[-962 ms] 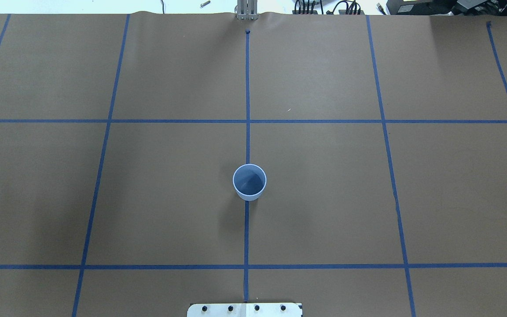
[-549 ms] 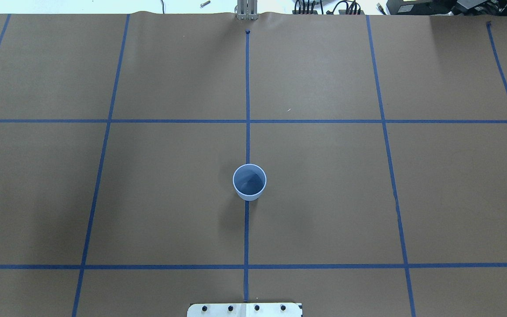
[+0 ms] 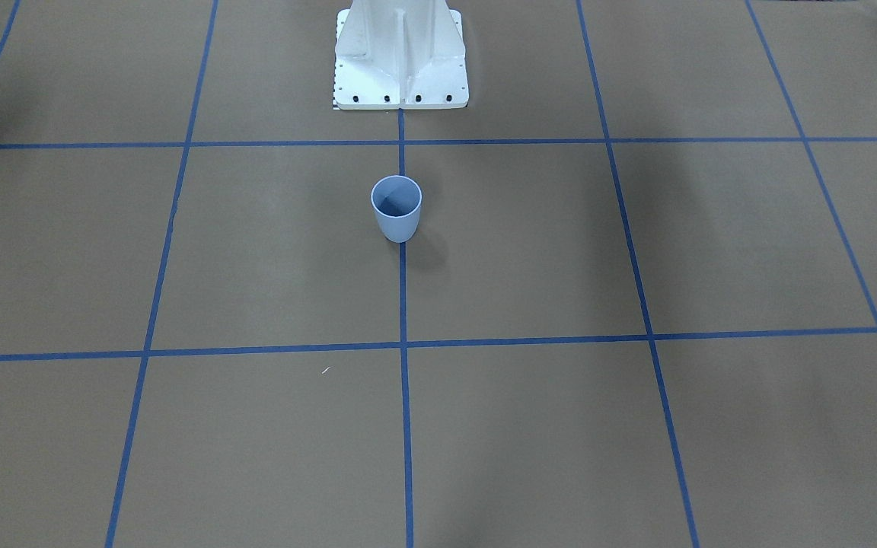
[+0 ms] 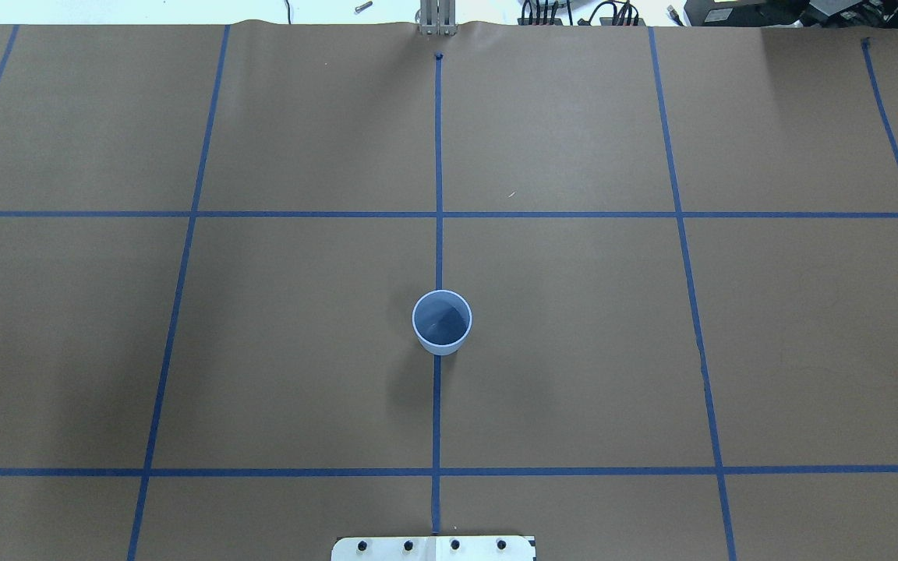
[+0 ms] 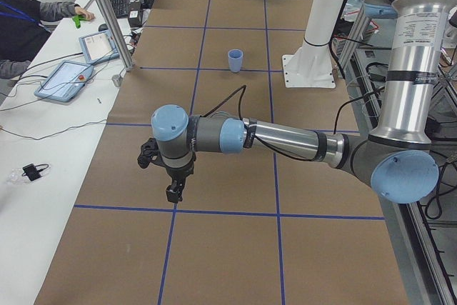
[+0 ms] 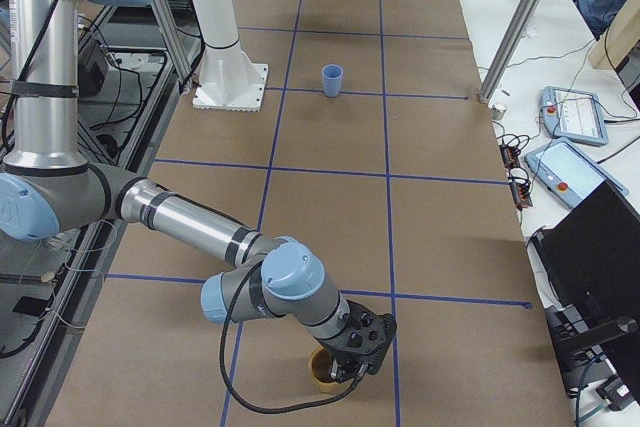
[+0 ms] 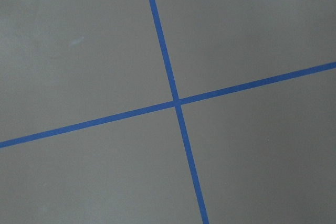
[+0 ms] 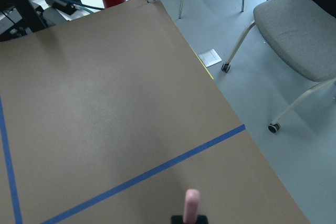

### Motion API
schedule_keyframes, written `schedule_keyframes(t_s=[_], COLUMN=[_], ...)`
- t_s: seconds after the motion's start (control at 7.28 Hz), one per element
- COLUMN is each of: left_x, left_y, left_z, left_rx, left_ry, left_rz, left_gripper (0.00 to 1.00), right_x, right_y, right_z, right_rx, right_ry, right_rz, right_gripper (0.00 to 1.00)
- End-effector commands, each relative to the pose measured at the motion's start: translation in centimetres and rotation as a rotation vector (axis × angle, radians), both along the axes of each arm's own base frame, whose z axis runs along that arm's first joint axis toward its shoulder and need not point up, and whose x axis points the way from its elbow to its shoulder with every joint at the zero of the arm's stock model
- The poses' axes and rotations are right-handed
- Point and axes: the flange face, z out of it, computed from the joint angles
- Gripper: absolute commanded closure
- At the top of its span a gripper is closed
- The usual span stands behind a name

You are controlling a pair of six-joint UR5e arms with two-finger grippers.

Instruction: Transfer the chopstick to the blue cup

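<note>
The blue cup (image 4: 442, 321) stands upright and empty on the table's centre line; it also shows in the front view (image 3: 397, 209) and both side views (image 5: 235, 60) (image 6: 332, 79). A pale pink chopstick (image 8: 191, 202) points up in the right wrist view, its base between black fingertips at the bottom edge. My right gripper (image 6: 356, 361) is at a tan cup (image 6: 320, 368) at the table's right end, far from the blue cup. My left gripper (image 5: 173, 193) hangs over bare table at the left end; I cannot tell whether it is open or shut.
The white robot base (image 3: 400, 57) stands just behind the blue cup. Blue tape lines (image 4: 438, 214) grid the brown table. An office chair (image 8: 299, 30) sits beyond the table's right end. Operators' tablets (image 5: 66, 80) lie on a side bench.
</note>
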Motion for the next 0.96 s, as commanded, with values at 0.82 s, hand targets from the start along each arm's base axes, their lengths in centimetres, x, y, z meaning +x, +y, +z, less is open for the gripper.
schedule_keyframes(t_s=[0.82], left_x=[0.1], left_y=[0.6], left_z=[0.6], left_rx=[-0.011], left_ry=[0.005], left_rz=[0.0], left_gripper=[0.01], right_x=[6.9], right_y=[0.1], right_z=[-16.8], right_rx=[0.171], right_ry=[0.103], right_rz=[-0.025], right_gripper=[1.0])
